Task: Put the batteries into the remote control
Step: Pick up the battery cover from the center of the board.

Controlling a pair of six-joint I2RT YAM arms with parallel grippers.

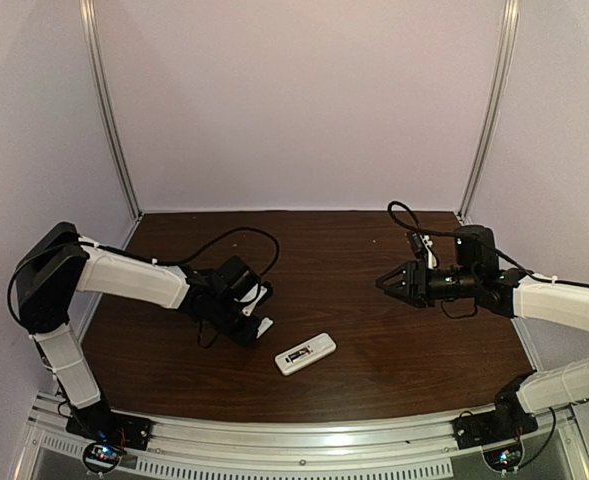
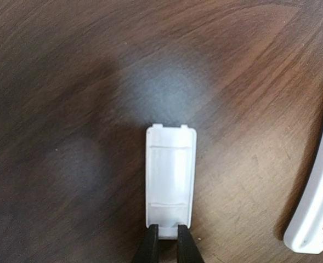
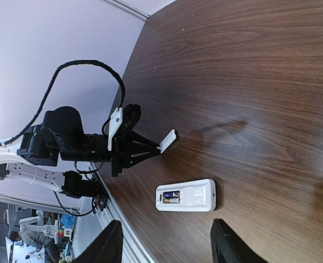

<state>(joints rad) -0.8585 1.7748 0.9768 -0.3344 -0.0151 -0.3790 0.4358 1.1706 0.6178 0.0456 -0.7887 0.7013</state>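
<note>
Brown wooden table (image 1: 374, 340) carries the white remote (image 1: 306, 353), back up, between the arms. The left gripper (image 1: 257, 330) just beside it pinches a white cover (image 1: 265, 325); the right gripper (image 1: 384, 283) stands well apart, jaws parted. Left wrist: the fingers (image 2: 148, 245) clamp the cover's near end. Right wrist: both batteries (image 3: 171, 196) lie in the remote's recess.

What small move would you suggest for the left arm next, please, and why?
Probably carry the cover over to the remote control. The left gripper is shut on the cover's end, and both batteries lie in the remote control's recess, which is not yet covered.
</note>
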